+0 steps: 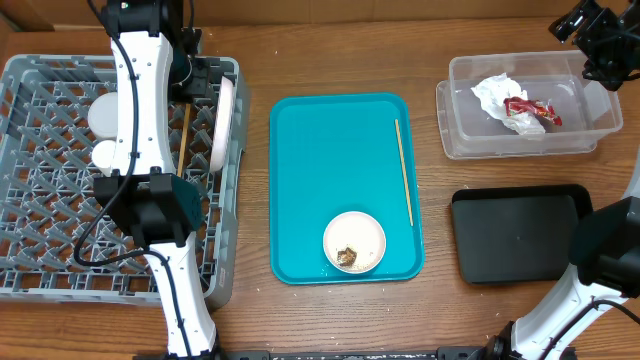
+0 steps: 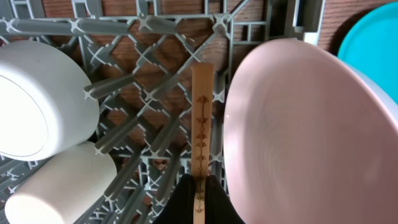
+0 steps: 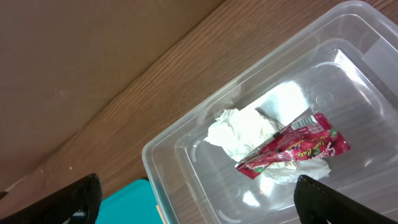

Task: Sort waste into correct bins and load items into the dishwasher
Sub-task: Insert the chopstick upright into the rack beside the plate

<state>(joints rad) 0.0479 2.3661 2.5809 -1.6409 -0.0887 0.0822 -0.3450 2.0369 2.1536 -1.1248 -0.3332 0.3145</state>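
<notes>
My left gripper (image 2: 199,200) is shut on a wooden chopstick (image 2: 200,118) and holds it over the grey dish rack (image 1: 40,220), next to the upright pale pink plate (image 2: 298,137). The rack also holds a white bowl (image 2: 34,99) and a white cup (image 2: 62,186). A second chopstick (image 1: 403,170) and a small white bowl with brown scraps (image 1: 354,242) lie on the teal tray (image 1: 320,150). My right gripper (image 3: 199,208) is open and empty above the clear tub (image 3: 180,162), which holds the napkin (image 3: 239,130) and the red wrapper (image 3: 292,146).
A shallow black tray (image 1: 520,232) sits at the front right, below the clear tub (image 1: 460,130). The left arm (image 1: 140,110) stretches over the rack's right half. A brown cardboard wall borders the table's far edge.
</notes>
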